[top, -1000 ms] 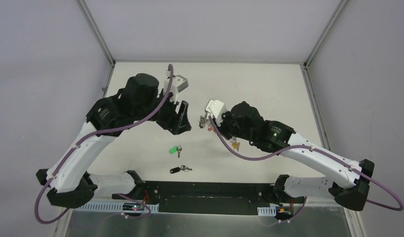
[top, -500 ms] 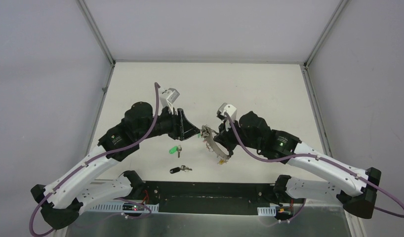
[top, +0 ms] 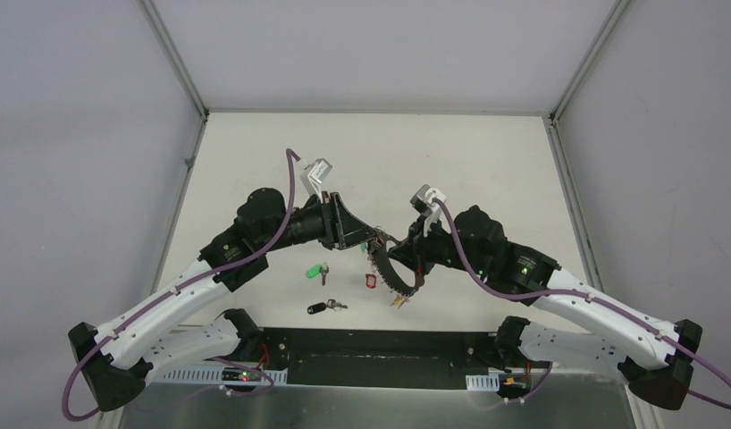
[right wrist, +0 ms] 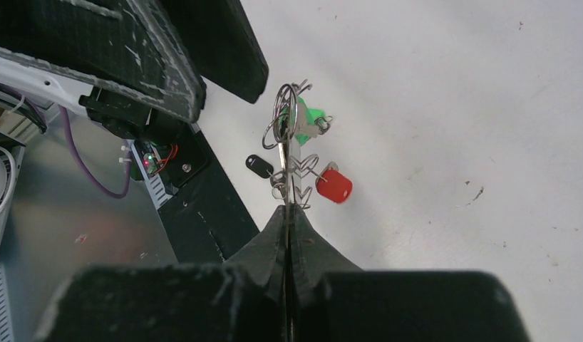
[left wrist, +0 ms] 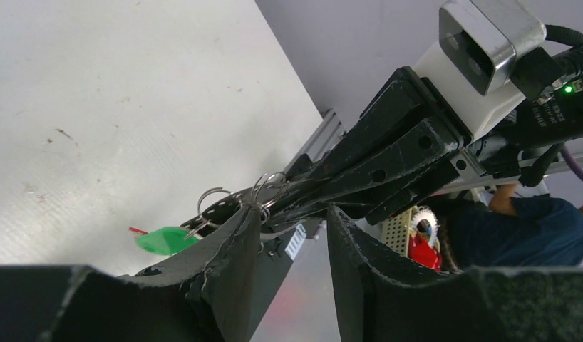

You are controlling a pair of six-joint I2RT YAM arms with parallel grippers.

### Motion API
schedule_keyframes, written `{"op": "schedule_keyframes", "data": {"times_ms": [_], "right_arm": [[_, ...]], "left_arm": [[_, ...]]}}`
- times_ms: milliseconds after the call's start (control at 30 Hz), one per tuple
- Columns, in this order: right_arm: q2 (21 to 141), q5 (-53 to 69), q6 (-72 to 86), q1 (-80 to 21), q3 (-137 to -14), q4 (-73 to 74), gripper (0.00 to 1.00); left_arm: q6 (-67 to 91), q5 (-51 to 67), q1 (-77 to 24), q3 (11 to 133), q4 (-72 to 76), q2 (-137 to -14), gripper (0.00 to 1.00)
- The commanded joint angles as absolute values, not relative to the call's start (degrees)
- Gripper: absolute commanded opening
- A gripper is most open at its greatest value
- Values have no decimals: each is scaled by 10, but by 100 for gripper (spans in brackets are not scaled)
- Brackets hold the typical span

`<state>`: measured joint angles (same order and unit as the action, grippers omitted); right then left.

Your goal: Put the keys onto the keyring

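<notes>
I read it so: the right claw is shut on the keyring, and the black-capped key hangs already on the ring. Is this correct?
Not quite. The right claw is shut on the keyring, but the black-capped key lies loose on the table, as the top external view shows.

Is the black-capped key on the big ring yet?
No, the small silver black-capped key lies on the white table, apart from the large thin grey metal ring.

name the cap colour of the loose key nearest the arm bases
Black key cap; top external view shows it best.
</notes>
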<state>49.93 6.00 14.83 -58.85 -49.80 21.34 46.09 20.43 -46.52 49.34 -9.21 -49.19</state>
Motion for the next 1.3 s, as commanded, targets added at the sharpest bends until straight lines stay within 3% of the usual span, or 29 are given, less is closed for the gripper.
{"op": "schedule_keyframes", "data": {"times_ms": [0,267,533,767,1267], "right_arm": [[493,78,169,-585,-506,148,0],[490,76,170,-584,-508,142,0],[492,82,173,-584,-509,132,0],[488,83,174,-584,-509,127,0],[491,93,182,-584,-505,113,0]], "left_arm": [[497,238,-467,492,-17,-505,41],[494,213,-467,489,-37,-500,52],[496,218,-468,496,-32,-518,45],[491,187,-468,499,-55,-512,53],[504,159,-467,511,-43,-525,56]]}}
